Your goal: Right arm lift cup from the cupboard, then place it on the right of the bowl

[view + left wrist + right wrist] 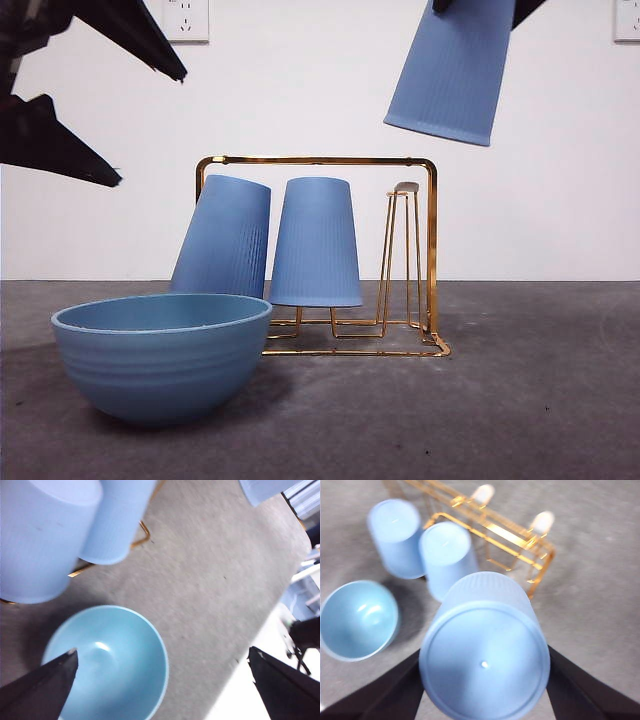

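Gripping the cup (446, 68) upside-down, tilted, high above the rack (430, 250), your right gripper (485, 700) risked a slip; the left gripper (165, 680) hung spread over the bowl (160, 350).

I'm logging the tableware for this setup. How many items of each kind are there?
Cups: 3, two upside down on the rack, one held in the air by the right hand
Bowls: 1
Racks: 1
Total: 5
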